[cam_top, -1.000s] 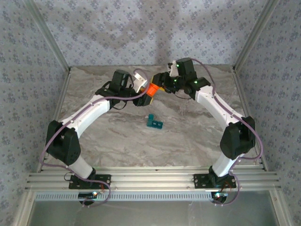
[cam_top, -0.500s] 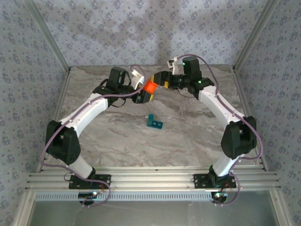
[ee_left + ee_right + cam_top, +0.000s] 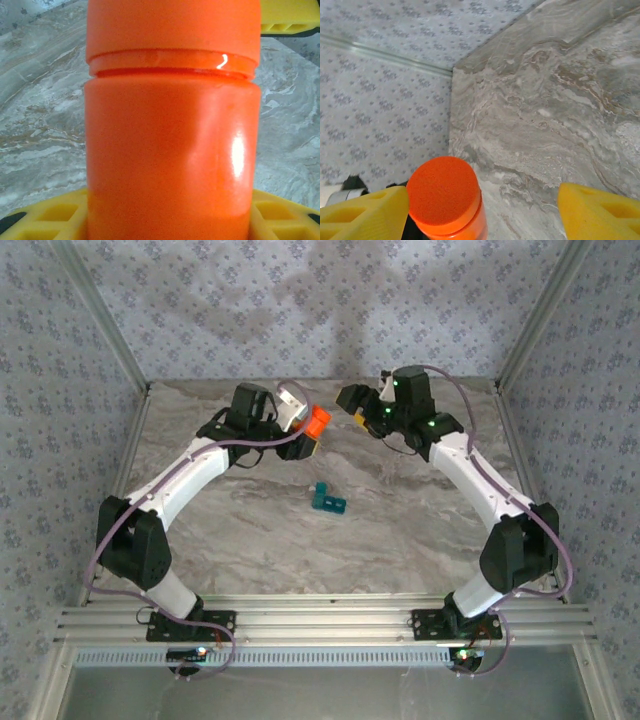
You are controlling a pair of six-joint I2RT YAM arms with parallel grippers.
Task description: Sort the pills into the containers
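An orange cylindrical bottle point(image 3: 317, 421) with its cap on is held above the table's back middle, my left gripper point(image 3: 308, 436) shut on its body. In the left wrist view the bottle point(image 3: 172, 150) stands between the yellow fingers point(image 3: 45, 217). My right gripper point(image 3: 352, 408) hangs open just right of the cap, apart from it. In the right wrist view the cap point(image 3: 444, 192) sits close to the left finger point(image 3: 365, 215), and the gripper point(image 3: 480, 217) holds nothing. The teal pill box, the containers point(image 3: 328, 500), lies mid-table. The pills are out of view.
The marble table point(image 3: 420, 530) is walled by patterned panels point(image 3: 320, 310) on three sides. An aluminium rail point(image 3: 320, 625) runs along the near edge by the arm bases. Free room lies around the teal box.
My right gripper opened and drew back to the right, off the bottle's cap. The left gripper kept the bottle and shifted only slightly.
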